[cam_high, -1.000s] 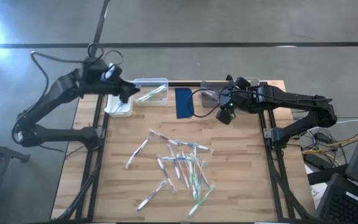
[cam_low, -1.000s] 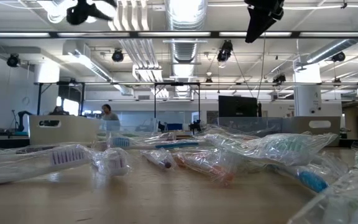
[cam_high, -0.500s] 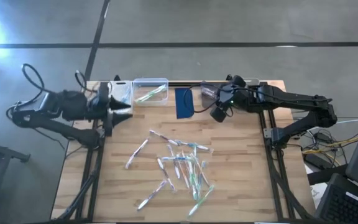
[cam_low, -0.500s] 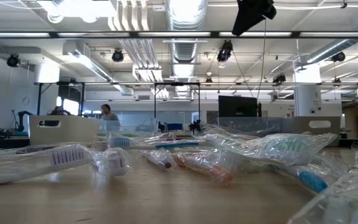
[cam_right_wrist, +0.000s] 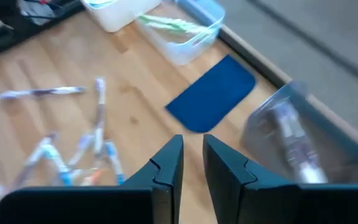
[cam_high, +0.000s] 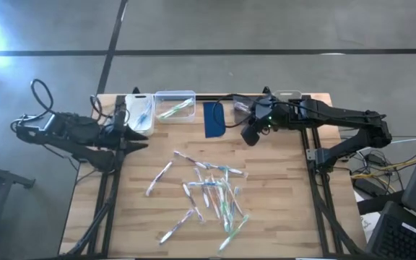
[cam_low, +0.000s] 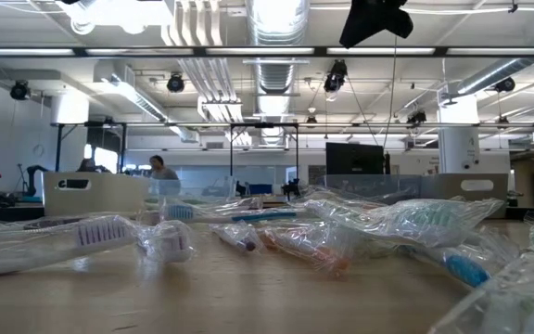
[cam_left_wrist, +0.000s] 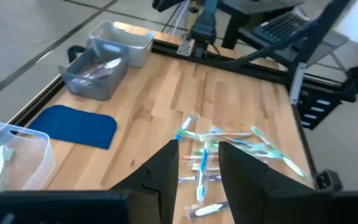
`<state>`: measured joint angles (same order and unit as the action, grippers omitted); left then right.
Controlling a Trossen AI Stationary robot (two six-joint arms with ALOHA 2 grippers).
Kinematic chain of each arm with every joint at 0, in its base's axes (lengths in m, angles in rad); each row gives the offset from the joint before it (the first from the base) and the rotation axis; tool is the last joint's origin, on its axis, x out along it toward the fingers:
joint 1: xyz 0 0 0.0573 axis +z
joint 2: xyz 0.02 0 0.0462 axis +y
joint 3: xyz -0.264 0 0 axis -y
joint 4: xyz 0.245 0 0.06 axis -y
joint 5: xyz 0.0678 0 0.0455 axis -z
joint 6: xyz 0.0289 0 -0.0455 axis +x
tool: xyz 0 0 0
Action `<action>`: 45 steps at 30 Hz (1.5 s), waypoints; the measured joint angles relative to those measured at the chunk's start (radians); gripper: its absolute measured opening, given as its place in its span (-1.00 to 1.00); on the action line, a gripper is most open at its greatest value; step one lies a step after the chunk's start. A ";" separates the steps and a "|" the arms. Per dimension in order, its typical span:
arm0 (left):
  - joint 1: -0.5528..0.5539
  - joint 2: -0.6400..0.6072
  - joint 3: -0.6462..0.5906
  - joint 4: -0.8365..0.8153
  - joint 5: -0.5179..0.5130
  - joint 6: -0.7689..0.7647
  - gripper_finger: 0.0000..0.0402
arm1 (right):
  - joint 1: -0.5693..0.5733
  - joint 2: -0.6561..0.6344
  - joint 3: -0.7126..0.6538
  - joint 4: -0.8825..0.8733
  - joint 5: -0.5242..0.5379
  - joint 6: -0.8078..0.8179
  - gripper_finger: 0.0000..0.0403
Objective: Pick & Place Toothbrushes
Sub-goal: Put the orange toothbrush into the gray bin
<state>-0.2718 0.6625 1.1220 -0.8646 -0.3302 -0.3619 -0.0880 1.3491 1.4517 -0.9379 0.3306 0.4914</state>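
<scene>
On the surface (cam_high: 280, 209) | many toothbrushes (cam_high: 208, 189) left | few in bins (cam_high: 175, 105) | both pincers (cam_right_wrist: 191, 163) nearly closed, empty

I see a pale, matt butcher-block wooden tabletop (cam_high: 280, 217). The slim plastic toothbrushes (cam_high: 208, 189) lie in glossy, crinkled clear wrappers. The flat dark blue pad (cam_high: 213, 119) looks matt.

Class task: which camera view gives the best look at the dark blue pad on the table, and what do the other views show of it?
The right wrist view shows the dark blue pad best: large, whole and unobstructed. The high view shows it small, lying between two bins. The left wrist view shows it whole but at a slant. The low view does not show it.
</scene>
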 joint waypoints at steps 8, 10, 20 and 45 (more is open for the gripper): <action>0.000 -0.099 -0.054 -0.007 0.029 0.153 -0.52 | 0.140 0.073 0.000 -0.060 0.032 0.264 -0.81; 0.000 -0.120 -0.067 -0.007 0.041 0.178 -0.53 | 0.184 0.108 0.000 -0.065 0.032 0.337 -0.83; 0.000 -0.178 -0.116 -0.120 0.083 0.173 -0.53 | 0.344 0.245 0.000 -0.169 -0.067 0.723 -0.82; 0.000 -0.404 -0.325 -0.212 0.144 0.277 -0.53 | 0.457 0.413 0.000 -0.119 -0.183 0.785 -0.20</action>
<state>-0.2718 0.2581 0.7966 -1.0770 -0.1860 -0.0847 0.3687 1.7624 1.4521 -1.0567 0.1472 1.2766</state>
